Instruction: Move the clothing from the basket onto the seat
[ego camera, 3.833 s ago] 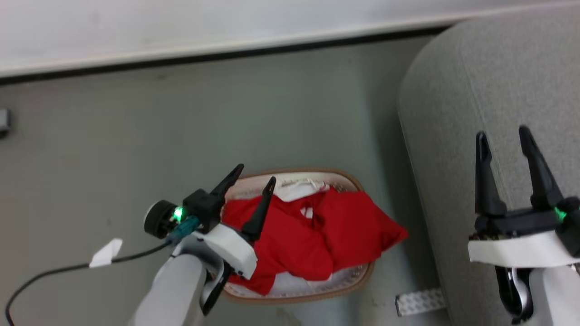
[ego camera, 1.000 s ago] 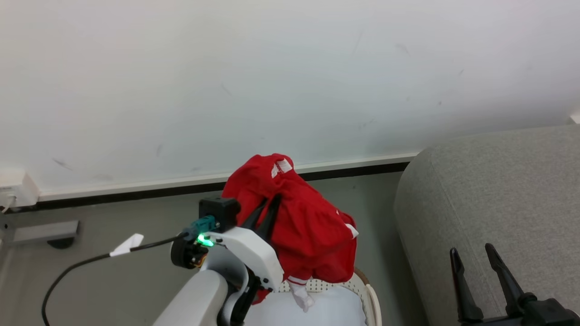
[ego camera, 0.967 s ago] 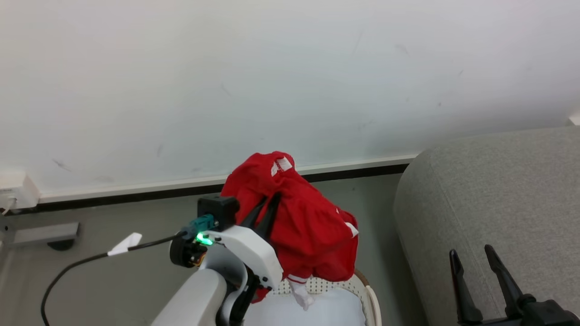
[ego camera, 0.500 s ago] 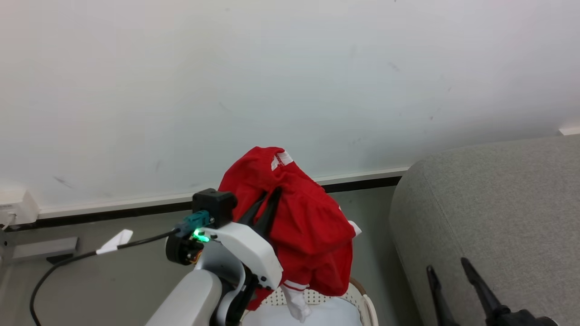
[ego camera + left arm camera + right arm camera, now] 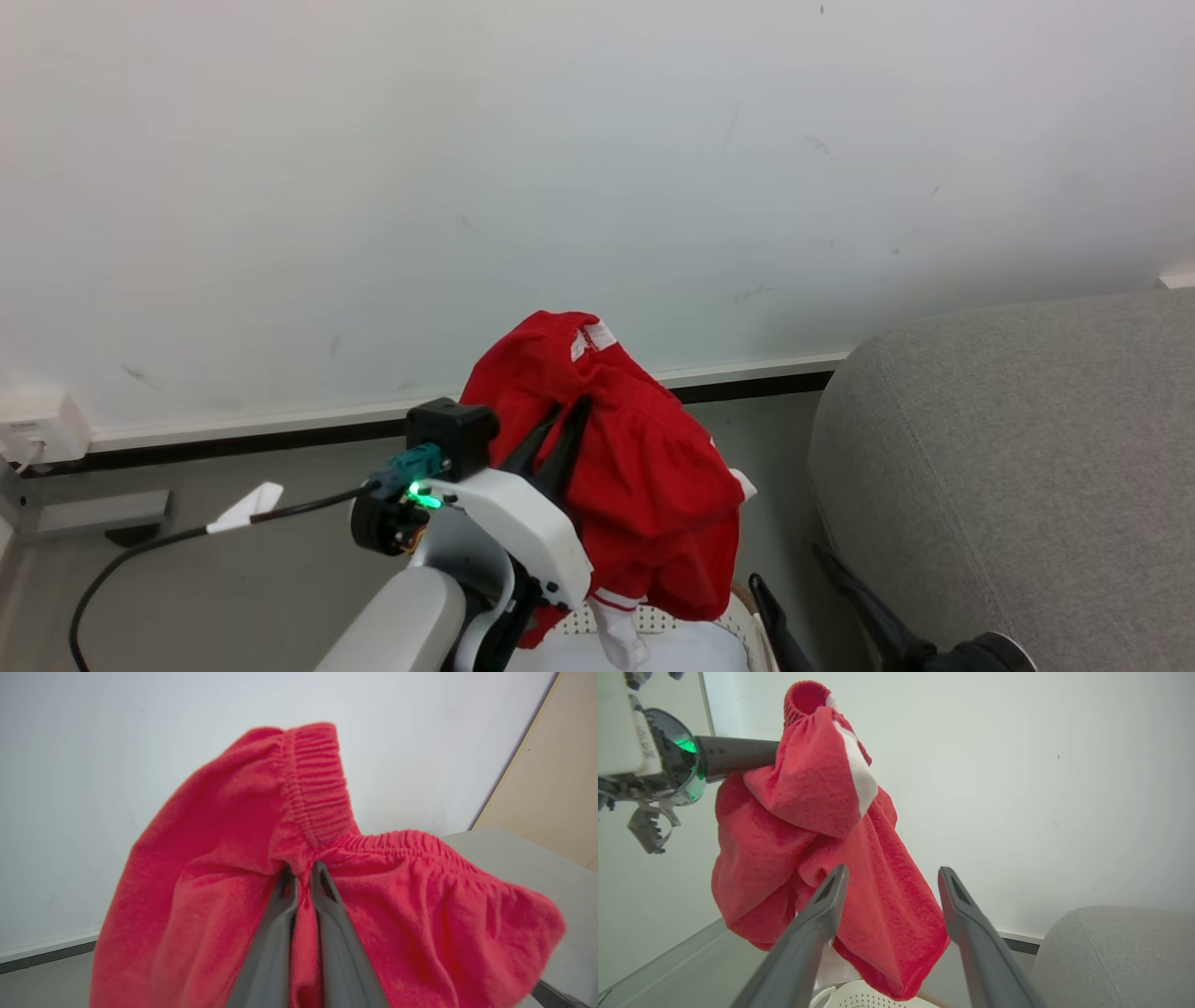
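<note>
The clothing (image 5: 653, 485), a bright red garment with white trim and a small white tag, hangs bunched in the air above the basket (image 5: 665, 619). My left gripper (image 5: 569, 411) is shut on its gathered waistband, as the left wrist view shows at the fingertips (image 5: 299, 870). A white cuff dangles just over the basket. My right gripper (image 5: 789, 569) is open at the lower right, between the basket and the seat (image 5: 1008, 448). In the right wrist view the right gripper (image 5: 893, 871) points up at the clothing (image 5: 803, 793), fingers apart and empty. The grey seat fills the right side.
A pale blue-white cloth (image 5: 691, 649) lies in the basket. A black cable with a white tag (image 5: 243, 509) runs over the grey floor on the left. A white wall with a dark baseboard (image 5: 280, 434) stands behind, with a wall box (image 5: 37, 434) at far left.
My left gripper has shut on the clothing and lifted it out of the basket; the head view has tilted up. In the last second my right gripper has swung left towards the hanging clothing.
</note>
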You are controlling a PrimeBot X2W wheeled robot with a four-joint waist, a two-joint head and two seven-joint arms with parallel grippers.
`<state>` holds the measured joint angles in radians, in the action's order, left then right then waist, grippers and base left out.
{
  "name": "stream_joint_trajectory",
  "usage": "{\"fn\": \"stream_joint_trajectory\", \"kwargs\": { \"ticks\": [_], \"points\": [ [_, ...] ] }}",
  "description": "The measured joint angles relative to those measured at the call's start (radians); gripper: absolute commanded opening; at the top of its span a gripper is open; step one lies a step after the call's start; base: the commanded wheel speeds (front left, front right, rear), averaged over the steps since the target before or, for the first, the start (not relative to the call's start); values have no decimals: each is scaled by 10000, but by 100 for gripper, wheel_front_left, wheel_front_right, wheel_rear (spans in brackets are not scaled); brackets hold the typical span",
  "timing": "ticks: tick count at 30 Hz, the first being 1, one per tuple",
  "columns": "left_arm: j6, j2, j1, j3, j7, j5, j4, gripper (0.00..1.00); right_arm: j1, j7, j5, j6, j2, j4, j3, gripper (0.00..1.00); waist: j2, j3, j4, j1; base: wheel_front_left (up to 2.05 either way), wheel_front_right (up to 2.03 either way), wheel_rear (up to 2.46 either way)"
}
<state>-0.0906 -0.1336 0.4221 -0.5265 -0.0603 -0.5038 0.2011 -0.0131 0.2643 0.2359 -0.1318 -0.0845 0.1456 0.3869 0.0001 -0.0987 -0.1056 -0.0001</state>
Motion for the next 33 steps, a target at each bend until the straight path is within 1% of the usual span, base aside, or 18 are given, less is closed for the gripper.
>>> {"fn": "stream_joint_trajectory", "kwargs": {
  "ticks": [6, 12, 16, 21, 23, 29, 32, 33],
  "points": [
    [-27, 6, -5, -94, -13, 0, -25, 0, -786, 2, 880, 0, -288, 449, 1298, 100, 0, 20, 56, 0, 0, 0, 0],
    [-27, 13, -1, -205, -58, 0, -35, 0, -1870, 2, 1885, 0, -213, 1463, 2462, 100, 0, 58, 108, 1, 0, 0, 0],
    [-12, 23, 2, -313, -100, 0, -31, 0, -2602, 4, 2420, 0, -17, 2109, 2736, 100, 0, 89, 146, 1, 0, 0, 0],
    [10, 82, 7, -445, -115, 0, 25, 0, -3383, 6, 2855, 0, 182, 3252, 3206, 100, 0, 95, 230, 1, 0, 0, 0],
    [10, 132, 11, -502, -117, 0, 52, 0, -3681, 6, 3281, 0, 257, 3584, 3394, 100, 0, 109, 262, 1, 0, 0, 0],
    [33, 255, 34, -683, -127, -46, 192, 0, -4497, 4, 3954, 0, 336, 4393, 4073, 100, -1, 133, 325, 1, 0, 0, 0],
    [36, 334, 50, -779, -125, -88, 253, 0, -4751, 4, 4500, 0, 345, 4629, 4466, 100, 0, 127, 368, 1, 0, 0, 0],
    [36, 345, 56, -802, -119, -98, 278, 0, -4823, 6, 4690, 0, 349, 4711, 4575, 48, 0, 125, 380, 1, 0, 0, 0]
  ]
}}
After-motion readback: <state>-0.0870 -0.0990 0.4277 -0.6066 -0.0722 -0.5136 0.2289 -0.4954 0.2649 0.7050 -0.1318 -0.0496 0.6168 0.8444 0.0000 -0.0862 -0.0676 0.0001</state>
